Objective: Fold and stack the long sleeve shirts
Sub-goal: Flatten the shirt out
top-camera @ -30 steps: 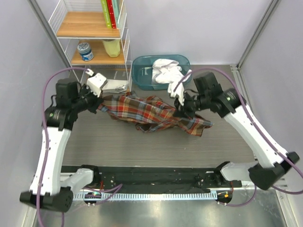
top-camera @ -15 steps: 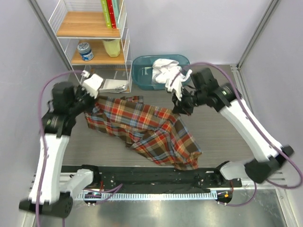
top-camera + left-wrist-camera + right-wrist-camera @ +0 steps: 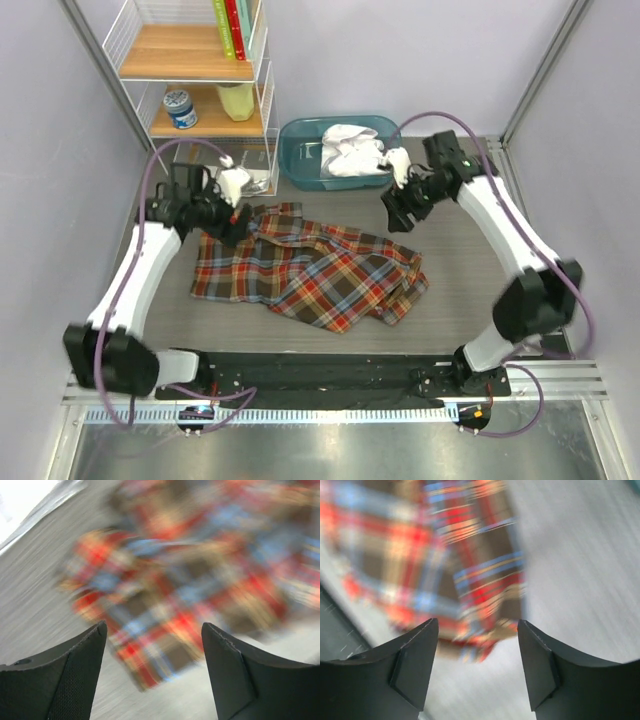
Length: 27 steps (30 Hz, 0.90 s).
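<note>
The plaid flannel shirt [image 3: 305,275] lies spread across the middle of the table [image 3: 470,290]. Its left part is fairly flat and its right side is bunched. No fold shows yet, nothing is stacked, and the white shirt [image 3: 350,150] sits crumpled in the teal bin [image 3: 300,165] behind.

The left gripper [image 3: 153,627] and right gripper [image 3: 477,622] hover over the shirt's far corners, jaws apart and empty.

Bare table lies to the right. The near hem runs close to the black rail [image 3: 320,372], and the far-left corner is near the wire shelf [image 3: 200,125].
</note>
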Tool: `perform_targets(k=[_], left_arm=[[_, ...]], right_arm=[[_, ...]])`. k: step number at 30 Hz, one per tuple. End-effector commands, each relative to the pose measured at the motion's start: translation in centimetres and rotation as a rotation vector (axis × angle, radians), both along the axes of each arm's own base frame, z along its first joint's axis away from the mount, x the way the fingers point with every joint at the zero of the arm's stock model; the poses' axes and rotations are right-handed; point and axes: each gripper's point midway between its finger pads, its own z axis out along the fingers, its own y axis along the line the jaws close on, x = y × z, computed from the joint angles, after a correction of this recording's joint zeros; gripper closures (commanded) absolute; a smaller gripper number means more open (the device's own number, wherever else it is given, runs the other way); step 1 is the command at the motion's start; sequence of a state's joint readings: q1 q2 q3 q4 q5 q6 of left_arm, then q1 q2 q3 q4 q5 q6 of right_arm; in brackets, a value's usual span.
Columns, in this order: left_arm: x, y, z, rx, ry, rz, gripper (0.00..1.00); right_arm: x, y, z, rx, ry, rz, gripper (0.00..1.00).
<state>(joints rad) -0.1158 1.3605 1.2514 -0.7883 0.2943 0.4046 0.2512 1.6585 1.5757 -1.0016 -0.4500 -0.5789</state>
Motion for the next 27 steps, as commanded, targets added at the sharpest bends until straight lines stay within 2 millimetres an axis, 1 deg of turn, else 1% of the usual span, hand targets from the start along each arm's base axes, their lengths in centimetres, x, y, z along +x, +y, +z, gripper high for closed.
perform_targets(k=[1, 2, 3, 4, 6, 7, 9, 10, 11, 12, 13, 14, 15, 16, 17, 18, 20, 21, 24, 26, 27], left_arm=[[-11.4, -7.2, -1.0, -0.085, 0.119, -0.402, 0.23], [-12.5, -7.7, -2.0, -0.082, 0.149, -0.425, 0.24], [-13.3, -8.4, -2.8, -0.087, 0.158, -0.445, 0.25], [-15.4, -9.4, -4.5, -0.088, 0.212, -0.49, 0.25], [-17.0, -10.8, -5.6, -0.096, 0.241, -0.541, 0.28], [-17.5, -11.9, -6.0, -0.114, 0.261, -0.57, 0.3], [-17.3, -12.9, -6.1, -0.128, 0.272, -0.556, 0.31], [-17.6, -14.0, -6.1, -0.123, 0.262, -0.584, 0.3], [-17.3, -14.1, -6.8, -0.071, 0.25, -0.572, 0.31], [-18.0, -14.9, -7.3, -0.032, 0.241, -0.616, 0.32], [-17.9, -14.9, -7.8, 0.005, 0.226, -0.626, 0.34], [-18.7, -14.9, -8.8, 0.027, 0.273, -0.654, 0.36], [-19.2, -14.9, -9.0, 0.035, 0.297, -0.71, 0.4], [-19.5, -14.9, -9.3, 0.04, 0.324, -0.717, 0.42], [-19.4, -14.7, -9.6, 0.054, 0.343, -0.7, 0.45], [-18.8, -14.0, -9.9, 0.048, 0.355, -0.66, 0.45], [-17.6, -13.5, -9.6, 0.001, 0.339, -0.614, 0.44], [-16.5, -13.0, -9.3, -0.051, 0.344, -0.564, 0.44], [-15.9, -12.5, -9.3, -0.079, 0.373, -0.546, 0.42], [-15.8, -12.5, -9.9, -0.07, 0.386, -0.543, 0.42], [-15.4, -12.5, -10.2, -0.072, 0.379, -0.537, 0.42]], right_arm=[[-7.7, 0.4, 2.1, 0.091, -0.033, 0.117, 0.33], [-8.5, 0.2, 1.7, 0.094, -0.033, 0.121, 0.37], [-9.3, 0.2, 1.8, 0.108, -0.054, 0.137, 0.39], [-10.5, 0.0, 0.2, 0.102, -0.019, 0.139, 0.42], [-11.2, -0.2, -0.6, 0.098, -0.02, 0.137, 0.44], [-11.8, -0.5, -1.7, 0.087, 0.009, 0.134, 0.46], [-12.1, -0.7, -2.4, 0.079, 0.027, 0.13, 0.48], [-12.3, -0.7, -2.9, 0.074, 0.036, 0.134, 0.48], [-12.4, -0.8, -3.0, 0.074, 0.036, 0.134, 0.49], [-12.5, -0.8, -3.2, 0.073, 0.037, 0.136, 0.49], [-12.6, -0.8, -3.3, 0.073, 0.038, 0.135, 0.49], [-12.8, -0.8, -3.3, 0.077, 0.039, 0.136, 0.5], [-13.0, -0.8, -3.5, 0.078, 0.048, 0.137, 0.51], [-13.2, -0.8, -3.5, 0.081, 0.046, 0.141, 0.52], [-13.3, -0.9, -3.5, 0.078, 0.046, 0.14, 0.52], [-13.5, -1.0, -3.7, 0.074, 0.048, 0.141, 0.52], [-13.5, -1.0, -3.6, 0.071, 0.031, 0.145, 0.52], [-13.6, -0.9, -3.8, 0.078, 0.028, 0.149, 0.51], [-13.4, -0.3, -4.5, 0.061, 0.012, 0.167, 0.51], [-13.5, 0.3, -5.1, 0.053, 0.03, 0.189, 0.51], [-13.3, 0.5, -5.2, 0.052, 0.033, 0.188, 0.51]])
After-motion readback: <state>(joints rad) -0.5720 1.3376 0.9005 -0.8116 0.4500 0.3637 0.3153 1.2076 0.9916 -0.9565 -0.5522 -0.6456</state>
